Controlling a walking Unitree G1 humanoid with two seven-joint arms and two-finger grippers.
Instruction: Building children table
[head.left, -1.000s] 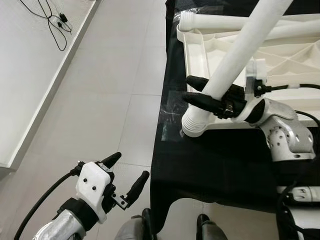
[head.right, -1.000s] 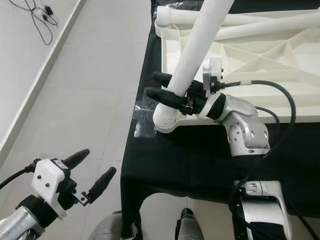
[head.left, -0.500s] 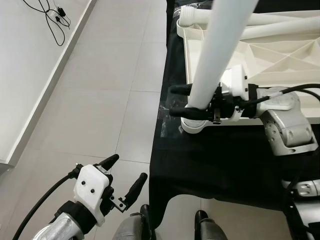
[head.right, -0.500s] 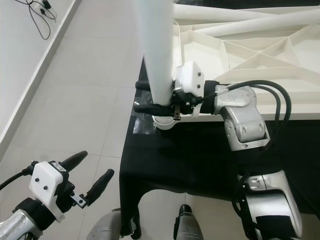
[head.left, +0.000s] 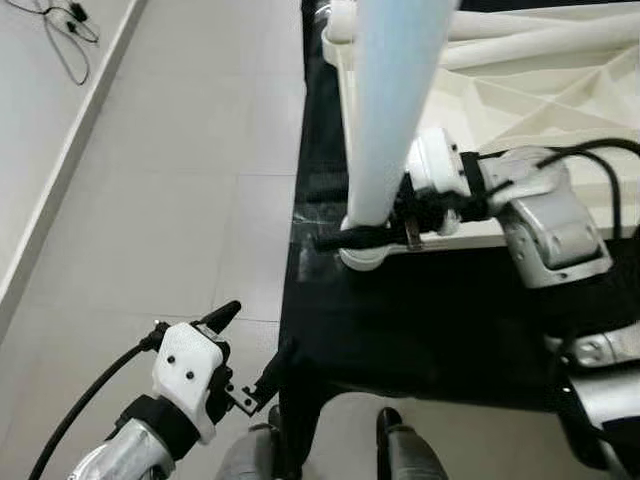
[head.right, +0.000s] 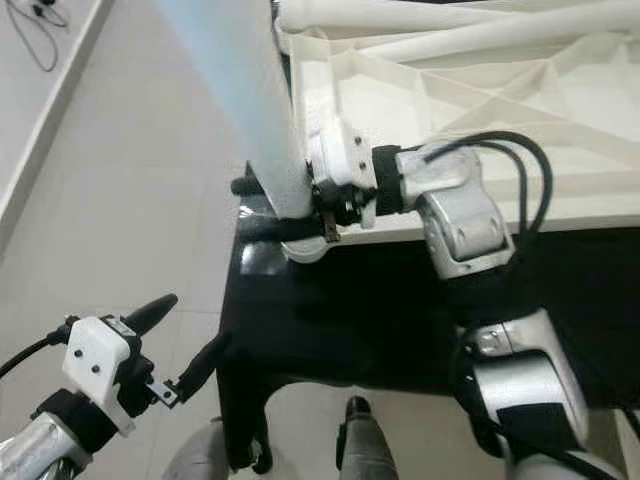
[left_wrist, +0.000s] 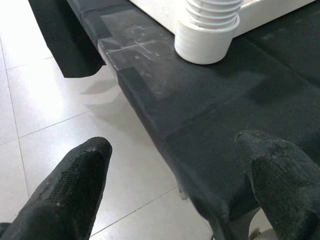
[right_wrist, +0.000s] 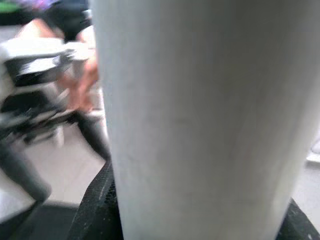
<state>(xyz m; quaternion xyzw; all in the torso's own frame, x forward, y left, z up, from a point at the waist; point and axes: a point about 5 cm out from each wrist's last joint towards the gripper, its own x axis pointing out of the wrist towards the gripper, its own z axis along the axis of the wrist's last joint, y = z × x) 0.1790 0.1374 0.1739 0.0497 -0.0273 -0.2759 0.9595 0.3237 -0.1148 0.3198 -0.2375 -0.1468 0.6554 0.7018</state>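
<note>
No readable writing or brand is seen. Centre-frame, the white table leg (head.left: 390, 110) is clamped upright by the right gripper (head.left: 345, 238), its ribbed foot at the overturned tabletop (head.right: 480, 90) corner, near the black bench (head.left: 420, 310) edge. Lower left, the left gripper (head.left: 250, 355) is held wide open w/ nothing in it, over open tiled floor (head.left: 170, 200).

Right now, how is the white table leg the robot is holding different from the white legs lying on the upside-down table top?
The held white plastic leg stands upright at the corner, gripped by the right gripper. The other white legs lie flat and loose on the tabletop's underside, untouched. All are white tubes.
</note>
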